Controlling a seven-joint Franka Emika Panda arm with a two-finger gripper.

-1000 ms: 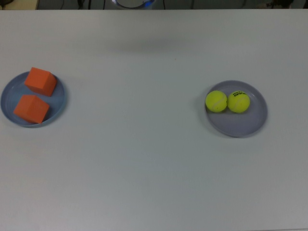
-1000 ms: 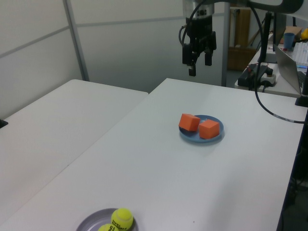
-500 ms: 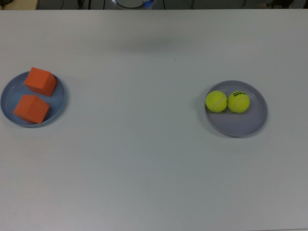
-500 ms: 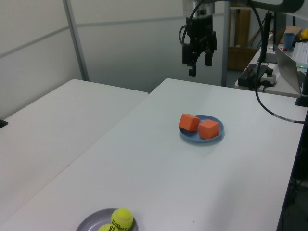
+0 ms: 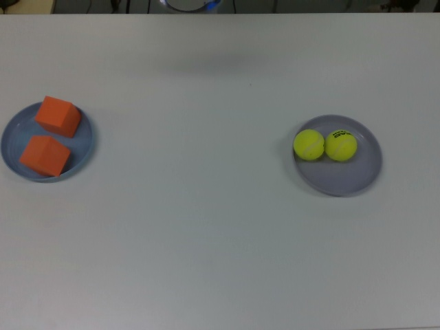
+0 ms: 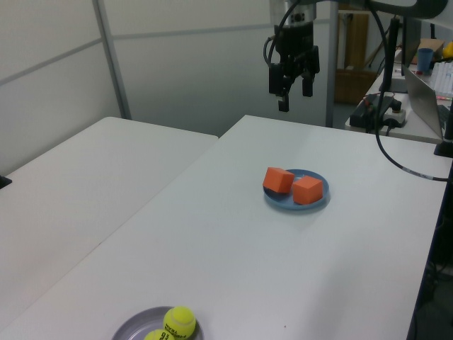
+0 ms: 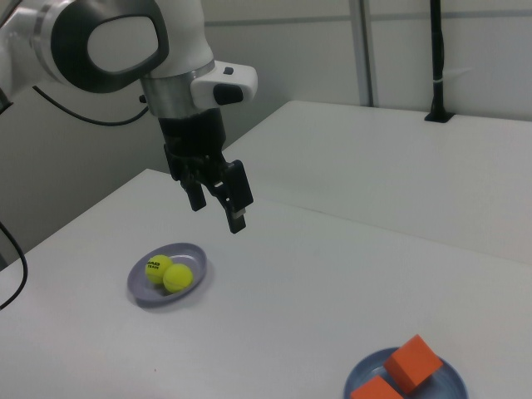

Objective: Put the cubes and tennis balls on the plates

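Two orange cubes [image 5: 58,116] [image 5: 45,155] rest side by side on the light blue plate [image 5: 84,146] at the top view's left; the same cubes [image 6: 279,180] [image 6: 308,190] [image 7: 412,360] show in the left view and right view. Two yellow-green tennis balls [image 5: 309,144] [image 5: 341,145], one with a black logo, lie touching on the lavender-grey plate [image 5: 347,179]; the balls [image 7: 158,266] [image 7: 178,278] also show in the right view. My gripper [image 6: 295,100] [image 7: 219,214] hangs high above the table, open and empty. It is out of the top view.
A second white table [image 6: 78,177] adjoins at the left view's left. A desk with a laptop [image 6: 425,88], cables and a blue cup [image 6: 425,58] stands at the left view's right. A black pole [image 7: 436,58] rises at the far table edge in the right view.
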